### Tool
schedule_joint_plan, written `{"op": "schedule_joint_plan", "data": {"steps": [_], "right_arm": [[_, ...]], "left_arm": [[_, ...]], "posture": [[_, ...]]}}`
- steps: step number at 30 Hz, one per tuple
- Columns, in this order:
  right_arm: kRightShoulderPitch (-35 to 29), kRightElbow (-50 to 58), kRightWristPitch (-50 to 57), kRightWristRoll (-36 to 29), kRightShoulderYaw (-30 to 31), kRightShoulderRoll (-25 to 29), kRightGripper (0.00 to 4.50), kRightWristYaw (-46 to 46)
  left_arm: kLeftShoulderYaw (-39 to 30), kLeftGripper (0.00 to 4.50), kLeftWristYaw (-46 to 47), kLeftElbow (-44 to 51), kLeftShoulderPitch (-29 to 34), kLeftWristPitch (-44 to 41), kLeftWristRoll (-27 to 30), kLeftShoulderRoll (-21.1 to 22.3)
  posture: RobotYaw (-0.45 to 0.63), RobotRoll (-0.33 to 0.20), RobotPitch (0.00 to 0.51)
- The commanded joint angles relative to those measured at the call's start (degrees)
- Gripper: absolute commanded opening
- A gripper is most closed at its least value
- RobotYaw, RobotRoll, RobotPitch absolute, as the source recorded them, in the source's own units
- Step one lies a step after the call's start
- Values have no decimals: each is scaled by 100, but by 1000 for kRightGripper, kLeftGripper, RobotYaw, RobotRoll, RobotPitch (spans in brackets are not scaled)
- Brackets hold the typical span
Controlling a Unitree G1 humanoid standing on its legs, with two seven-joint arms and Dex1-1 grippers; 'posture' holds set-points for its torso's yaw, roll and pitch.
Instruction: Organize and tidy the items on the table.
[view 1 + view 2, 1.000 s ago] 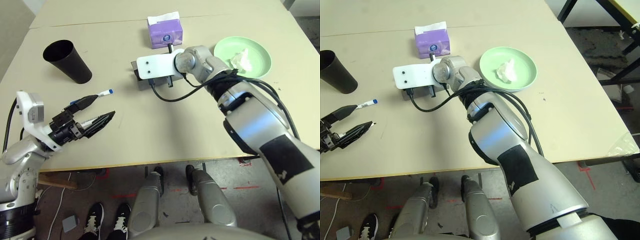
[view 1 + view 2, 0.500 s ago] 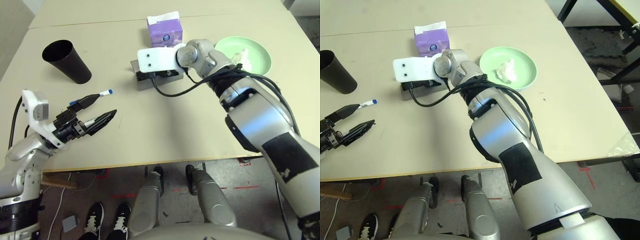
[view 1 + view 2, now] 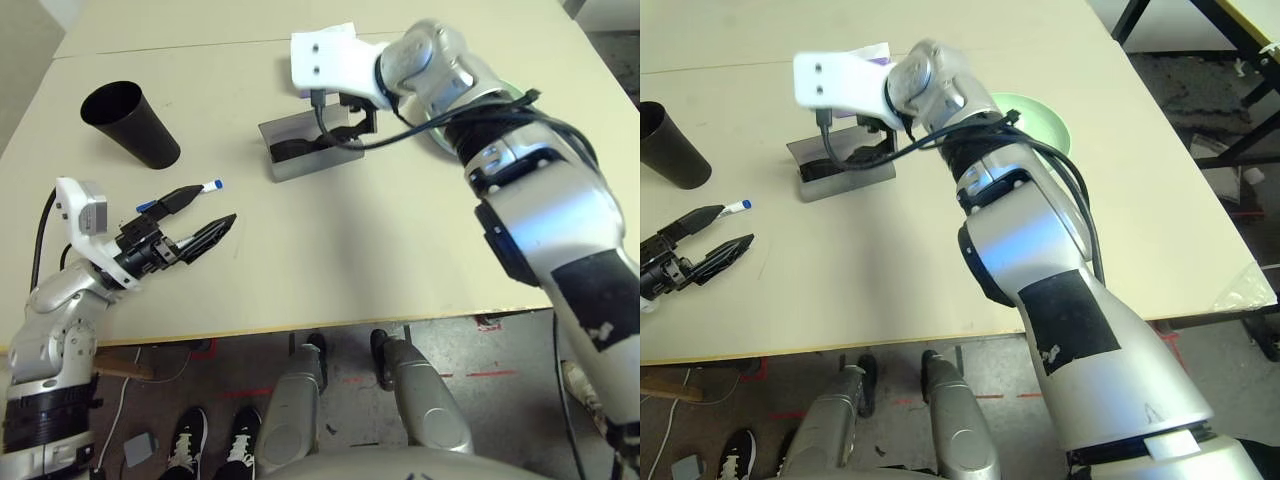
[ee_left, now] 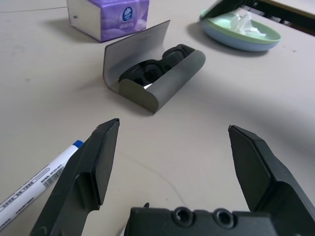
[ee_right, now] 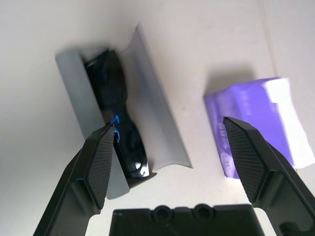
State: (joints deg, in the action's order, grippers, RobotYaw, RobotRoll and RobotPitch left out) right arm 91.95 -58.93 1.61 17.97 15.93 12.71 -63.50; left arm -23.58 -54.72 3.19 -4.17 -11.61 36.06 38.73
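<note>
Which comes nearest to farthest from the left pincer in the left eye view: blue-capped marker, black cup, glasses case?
From the left pincer:
1. Blue-capped marker, right by its far finger.
2. Black cup, farther back on the left.
3. Glasses case, open, back toward the table's middle.

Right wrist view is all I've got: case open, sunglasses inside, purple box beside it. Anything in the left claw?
Observer: No. The left claw is open and empty, over the table's near left side.
Operator: Markers?
Observer: One white marker with a blue cap lies just past the left claw's tips.
Operator: Where's the tissue?
Observer: The crumpled tissue sits on the green plate, beyond the glasses case.
</note>
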Motion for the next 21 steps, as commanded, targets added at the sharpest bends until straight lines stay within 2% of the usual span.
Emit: {"op": "schedule_joint_plan", "data": {"steps": [1, 6, 10, 13, 17, 21], "right_arm": [[-732, 1478, 1212, -542, -413, 324, 4476, -239], [-2578, 4522, 3095, -1421, -1393, 766, 4476, 226], [-4006, 6017, 3528, -2095, -2079, 854, 4476, 669], [-5124, 6772, 3354, -2473, -2456, 920, 4476, 907], [-6669, 7417, 2550, -2994, -2679, 1311, 4476, 515], [-7537, 7430, 1860, -3540, -2798, 1529, 4476, 167]], "left_arm": [[9, 4500, 135, -35, 126, 37, -128, -73], [9, 4500, 430, -21, -1, -73, -166, -82], [15, 4500, 600, -54, -182, -140, -194, -19], [60, 4500, 665, -121, -341, -193, -266, 59], [98, 4500, 653, -340, -532, -188, -394, 158], [150, 4500, 495, -499, -627, -163, -455, 261]], "posture": [[-140, 0, 289], [-145, 0, 290], [-162, 0, 287], [-173, 0, 284], [-184, 0, 282], [-187, 0, 278]]}}
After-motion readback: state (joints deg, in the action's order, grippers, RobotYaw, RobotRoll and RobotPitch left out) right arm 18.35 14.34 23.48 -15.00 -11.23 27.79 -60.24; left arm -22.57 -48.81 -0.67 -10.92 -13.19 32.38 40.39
